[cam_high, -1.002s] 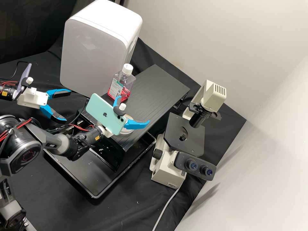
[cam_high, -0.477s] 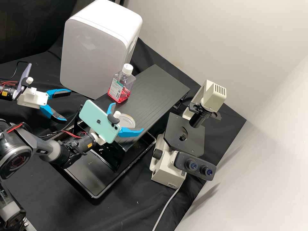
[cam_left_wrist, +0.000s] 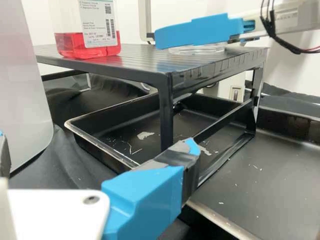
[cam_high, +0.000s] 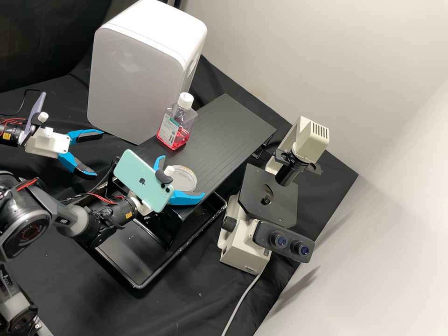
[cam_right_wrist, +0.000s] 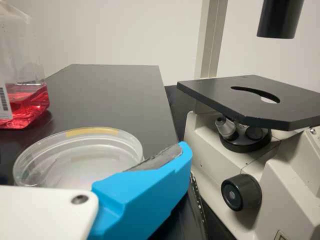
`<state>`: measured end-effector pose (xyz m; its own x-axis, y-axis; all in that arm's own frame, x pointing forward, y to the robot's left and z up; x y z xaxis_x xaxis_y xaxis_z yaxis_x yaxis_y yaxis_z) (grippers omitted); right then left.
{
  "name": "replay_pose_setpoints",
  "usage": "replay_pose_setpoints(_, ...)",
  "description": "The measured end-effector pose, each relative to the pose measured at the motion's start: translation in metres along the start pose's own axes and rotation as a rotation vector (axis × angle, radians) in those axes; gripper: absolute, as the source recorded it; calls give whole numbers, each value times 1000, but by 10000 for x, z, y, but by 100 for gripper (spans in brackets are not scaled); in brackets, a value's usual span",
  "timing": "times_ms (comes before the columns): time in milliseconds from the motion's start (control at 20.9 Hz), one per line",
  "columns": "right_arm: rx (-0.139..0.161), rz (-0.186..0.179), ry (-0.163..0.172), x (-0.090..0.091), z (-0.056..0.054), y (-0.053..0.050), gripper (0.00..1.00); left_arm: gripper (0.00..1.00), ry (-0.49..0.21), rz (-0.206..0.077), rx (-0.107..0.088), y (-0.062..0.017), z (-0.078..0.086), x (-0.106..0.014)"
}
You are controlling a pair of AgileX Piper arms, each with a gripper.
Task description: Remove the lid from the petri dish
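The petri dish, its lid on, is sitting on top of the black stand, at the end nearest the arms. The right tool is hovering at that end with its blue fingers spread wide to either side of the dish, one finger lying just beside the rim. A flask of red liquid is standing on the stand's far side edge. The left tool, also spread and gripping nothing, is hanging well apart from the stand, over the tabletop.
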<state>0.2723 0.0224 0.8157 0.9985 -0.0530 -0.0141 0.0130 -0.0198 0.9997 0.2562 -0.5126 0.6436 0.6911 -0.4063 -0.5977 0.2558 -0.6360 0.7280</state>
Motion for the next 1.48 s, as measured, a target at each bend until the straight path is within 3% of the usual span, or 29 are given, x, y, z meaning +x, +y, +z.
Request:
replay_pose_setpoints(525, -3, 0, -3, 28, 7, -5, 100, 100, 14, 5, -6, 4, -13, 0)
replay_pose_setpoints(573, -3, 0, -3, 28, 7, -5, 0, 100, 14, 5, -6, 4, -13, 0)
replay_pose_setpoints(1241, -3, 0, -3, 28, 7, -5, 0, 100, 8, 3, -6, 0, 7, 4)
replay_pose_setpoints(1480, -3, 0, -3, 28, 7, -5, 0, 100, 9, -8, -9, -39, 2, 11)
